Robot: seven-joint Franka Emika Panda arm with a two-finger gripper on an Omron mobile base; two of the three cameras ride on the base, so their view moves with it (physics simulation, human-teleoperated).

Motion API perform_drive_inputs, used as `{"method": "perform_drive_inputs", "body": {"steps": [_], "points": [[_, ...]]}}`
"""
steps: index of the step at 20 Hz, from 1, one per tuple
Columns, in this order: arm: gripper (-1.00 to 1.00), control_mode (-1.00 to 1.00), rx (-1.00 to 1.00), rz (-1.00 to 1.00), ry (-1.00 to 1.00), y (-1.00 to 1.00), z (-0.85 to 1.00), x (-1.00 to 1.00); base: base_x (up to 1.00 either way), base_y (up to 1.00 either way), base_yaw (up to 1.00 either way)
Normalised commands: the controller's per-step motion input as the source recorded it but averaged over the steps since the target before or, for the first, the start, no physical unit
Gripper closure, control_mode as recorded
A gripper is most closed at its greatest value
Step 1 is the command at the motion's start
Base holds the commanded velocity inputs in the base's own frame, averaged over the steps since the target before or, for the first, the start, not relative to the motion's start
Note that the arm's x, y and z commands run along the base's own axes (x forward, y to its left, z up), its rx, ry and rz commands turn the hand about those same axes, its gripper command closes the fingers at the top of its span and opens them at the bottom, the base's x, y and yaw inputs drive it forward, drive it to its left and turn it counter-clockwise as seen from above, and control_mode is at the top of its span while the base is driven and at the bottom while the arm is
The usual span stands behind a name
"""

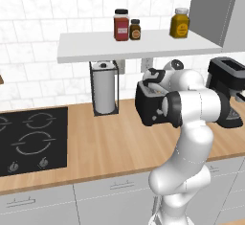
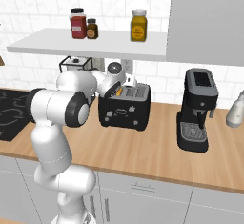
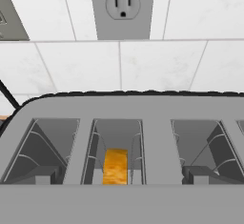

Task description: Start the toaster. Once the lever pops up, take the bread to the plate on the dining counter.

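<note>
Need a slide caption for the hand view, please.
Bread sits low in a toaster slot, below a wall outlet.

A white shelf (image 2: 95,44) on the tiled wall carries 3 jars: a red spice jar (image 2: 78,23), a small dark jar (image 2: 92,28) just beside it and a yellow jar (image 2: 138,25) further along. Below, the wooden counter (image 1: 110,142) holds a paper towel roll (image 1: 104,91), a black hob (image 1: 31,140) and a black coffee machine (image 2: 198,109). A wall outlet (image 3: 122,6) sits in the tiles.

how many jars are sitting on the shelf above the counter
3: a red jar toward the left, a small dark jar touching its right side, and a yellow jar apart near the shelf's right end.
</note>
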Motion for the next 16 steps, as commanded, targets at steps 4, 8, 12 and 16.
{"method": "perform_drive_inputs", "body": {"steps": [4, 8, 12, 16], "points": [[-1.0, -1.0, 0.0, 0.0, 0.0, 0.0, 0.0, 0.0, 0.0, 0.0, 0.0], [-1.0, -1.0, 0.0, 0.0, 0.0, 0.0, 0.0, 0.0, 0.0, 0.0, 0.0], [-1.0, -1.0, 0.0, 0.0, 0.0, 0.0, 0.0, 0.0, 0.0, 0.0, 0.0], [-1.0, -1.0, 0.0, 0.0, 0.0, 0.0, 0.0, 0.0, 0.0, 0.0, 0.0]]}}
